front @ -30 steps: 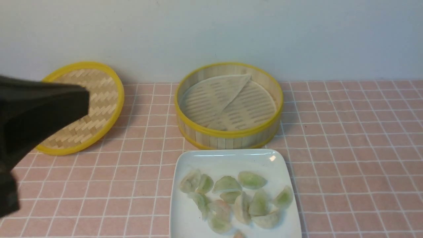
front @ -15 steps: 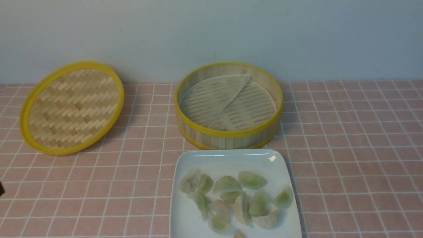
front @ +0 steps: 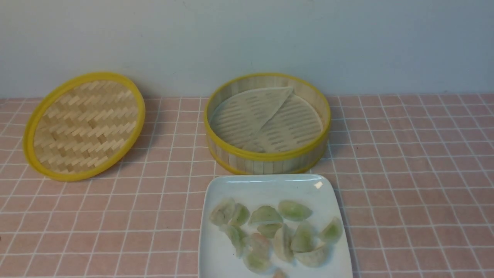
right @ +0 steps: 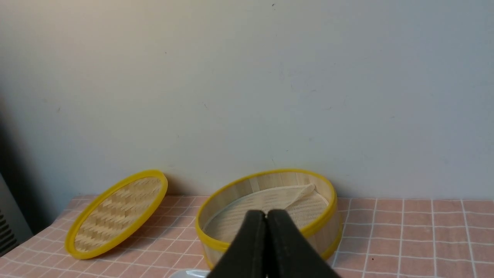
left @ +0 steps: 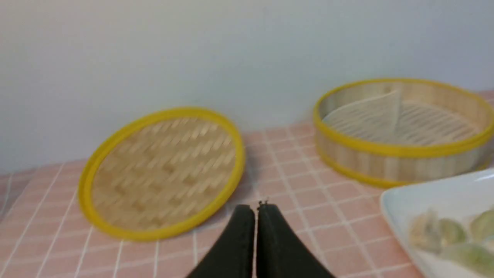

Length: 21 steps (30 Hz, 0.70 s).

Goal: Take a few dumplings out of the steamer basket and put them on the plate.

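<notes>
The steamer basket [front: 267, 156] stands at the back middle of the table, holding only its folded pale liner [front: 251, 116]; no dumplings show in it. Several pale green dumplings [front: 276, 231] lie on the white square plate [front: 266, 185] just in front of it. Neither gripper shows in the front view. My left gripper [left: 255, 208] is shut and empty, in front of the lid, left of the plate [left: 409, 197] and basket [left: 401, 154]. My right gripper [right: 266, 214] is shut and empty, raised in front of the basket [right: 270, 181].
The flat woven lid [front: 83, 125] with a yellow rim leans tilted at the back left, near the wall; it also shows in the left wrist view [left: 162, 172] and right wrist view [right: 115, 212]. The pink tiled tablecloth [front: 417, 173] covers the table.
The left arm, which filled the front view's left side a second ago, has drawn back out of that view. The basket, plate, dumplings and lid have not moved.
</notes>
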{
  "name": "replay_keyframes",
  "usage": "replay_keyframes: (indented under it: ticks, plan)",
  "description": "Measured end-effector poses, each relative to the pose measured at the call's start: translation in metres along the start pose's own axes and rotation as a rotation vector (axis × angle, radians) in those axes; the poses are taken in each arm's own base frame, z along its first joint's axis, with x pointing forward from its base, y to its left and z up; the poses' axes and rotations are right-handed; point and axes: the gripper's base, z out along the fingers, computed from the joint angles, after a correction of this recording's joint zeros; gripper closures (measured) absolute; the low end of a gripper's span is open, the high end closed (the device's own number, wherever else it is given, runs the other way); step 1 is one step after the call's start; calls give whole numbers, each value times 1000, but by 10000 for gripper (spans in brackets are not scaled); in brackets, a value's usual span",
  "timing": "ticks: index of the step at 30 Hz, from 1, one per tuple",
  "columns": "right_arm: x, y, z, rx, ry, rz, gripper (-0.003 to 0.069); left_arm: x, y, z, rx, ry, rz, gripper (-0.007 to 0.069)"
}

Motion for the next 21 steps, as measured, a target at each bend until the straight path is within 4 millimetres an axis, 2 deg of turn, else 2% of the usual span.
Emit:
replay_keyframes:
  ticks: [4,8,21]
  plan:
    - [0,0,0,0,0,0,672,44,1,12,-51,112,-15,631]
    - [0,0,0,0,0,0,672,69,-1,17,-48,191,-22,631]
    - [0,0,0,0,0,0,672,73,-1,18,-49,198,-23,631]
